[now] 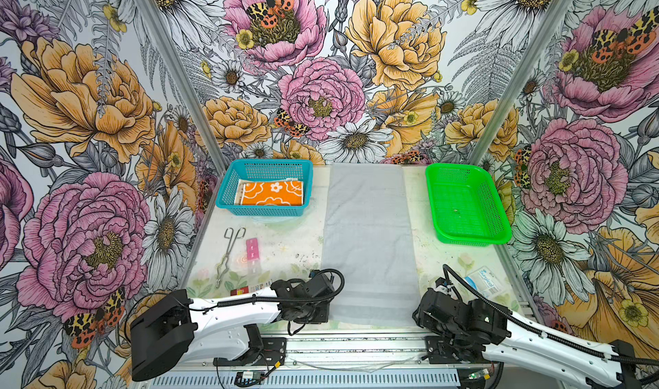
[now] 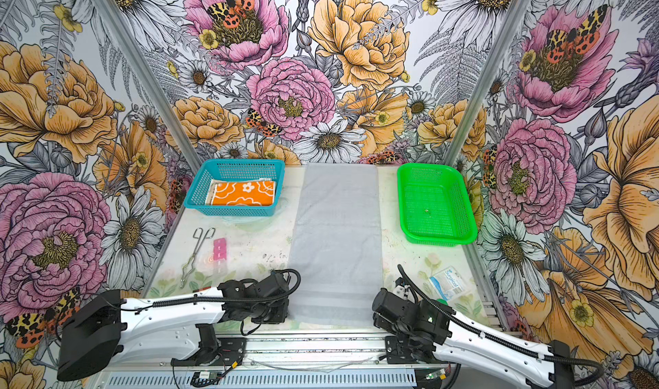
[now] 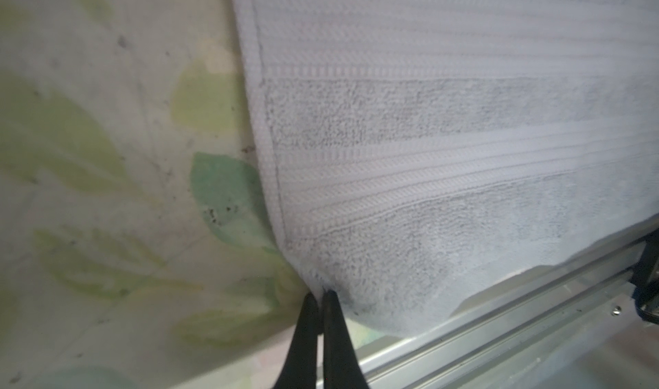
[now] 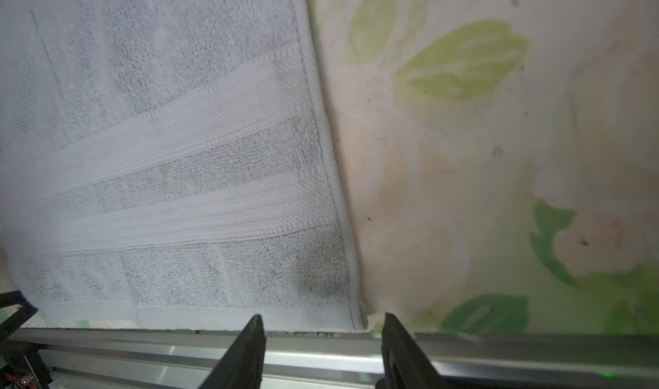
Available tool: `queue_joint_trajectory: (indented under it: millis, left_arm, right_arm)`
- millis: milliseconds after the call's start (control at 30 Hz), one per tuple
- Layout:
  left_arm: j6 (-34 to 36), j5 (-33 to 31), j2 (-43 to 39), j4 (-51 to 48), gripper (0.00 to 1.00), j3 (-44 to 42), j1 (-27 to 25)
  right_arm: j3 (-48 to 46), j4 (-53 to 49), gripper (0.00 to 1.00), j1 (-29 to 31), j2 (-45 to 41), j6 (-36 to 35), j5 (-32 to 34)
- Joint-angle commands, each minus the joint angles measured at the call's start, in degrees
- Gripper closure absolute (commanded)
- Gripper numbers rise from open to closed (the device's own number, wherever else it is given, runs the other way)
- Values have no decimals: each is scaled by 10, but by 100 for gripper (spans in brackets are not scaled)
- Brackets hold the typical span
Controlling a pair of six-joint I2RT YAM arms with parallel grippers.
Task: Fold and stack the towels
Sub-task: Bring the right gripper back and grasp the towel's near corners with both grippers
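The large grey towel (image 1: 369, 241) (image 2: 337, 241) lies flat down the middle of the table in both top views. An orange towel with white flowers (image 1: 272, 192) (image 2: 244, 192) sits folded in the blue basket, on a cream towel of which only an edge (image 1: 239, 194) shows. My left gripper (image 3: 321, 292) is shut on the grey towel's (image 3: 428, 137) near left corner, which bulges up at the pinch. At the near right corner, my right gripper (image 4: 323, 318) is open, and that corner of the grey towel (image 4: 178, 155) lies flat between its fingertips.
A blue basket (image 1: 228, 191) stands at the back left and an empty green basket (image 1: 499, 234) at the back right. Metal tongs (image 1: 228, 255) and a pink strip (image 1: 251, 248) lie left of the towel. A surgical packet (image 1: 486, 283) lies at the right. An aluminium rail (image 1: 356, 344) runs along the front edge.
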Motion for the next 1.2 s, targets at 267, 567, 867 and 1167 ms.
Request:
queue_joint_trajectory:
  millis: [267, 567, 867, 1167]
  left_arm:
    - [-2, -18, -9, 3, 100, -28, -3]
    - [-2, -11, -24, 3, 100, -35, -1]
    - [1, -11, -32, -22, 100, -21, 2]
    - [-10, -36, -176, -164, 100, 20, -15]
  right_arm:
    - [-26, 17, 58, 5, 4, 27, -2]
    - [-42, 59, 71, 5, 47, 28, -11]
    - [-27, 62, 100, 4, 37, 10, -23]
    - [127, -1, 100, 43, 109, -63, -20]
